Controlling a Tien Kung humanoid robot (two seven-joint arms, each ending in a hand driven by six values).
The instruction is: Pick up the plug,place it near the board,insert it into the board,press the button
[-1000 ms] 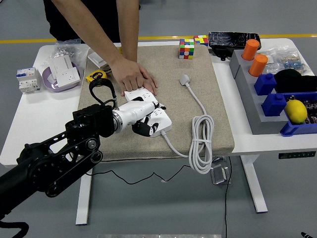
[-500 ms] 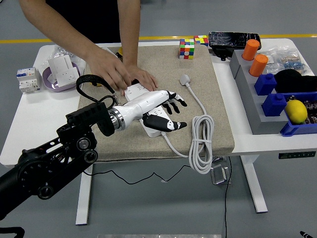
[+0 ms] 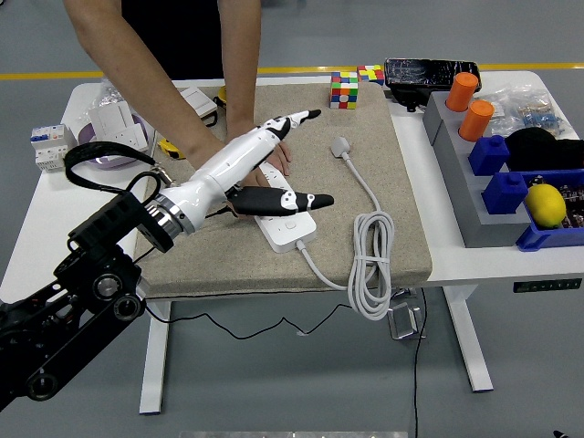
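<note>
The white plug [image 3: 340, 146] lies on the tan mat [image 3: 401, 210], its white cable [image 3: 372, 274] coiled at the mat's front right. The white power strip board [image 3: 290, 226] lies at the mat's middle. My left hand [image 3: 274, 155] is open, fingers stretched out, raised above the board's far end and pointing toward the plug, holding nothing. A person's hand [image 3: 265, 146] rests on the far end of the board, partly hidden behind my hand. The right arm is out of view.
Two colour cubes [image 3: 344, 89] and a black device [image 3: 431, 73] sit at the back. Orange cylinders [image 3: 475, 119] and blue blocks [image 3: 488, 153] fill the grey rack at right, with a lemon in the blue bin beside it. White sockets [image 3: 119, 126] and a breaker [image 3: 49, 146] lie at left.
My left hand opened off the board, then lifted and tilted up with fingers stretched. The person's hands stayed at the board's far end.
</note>
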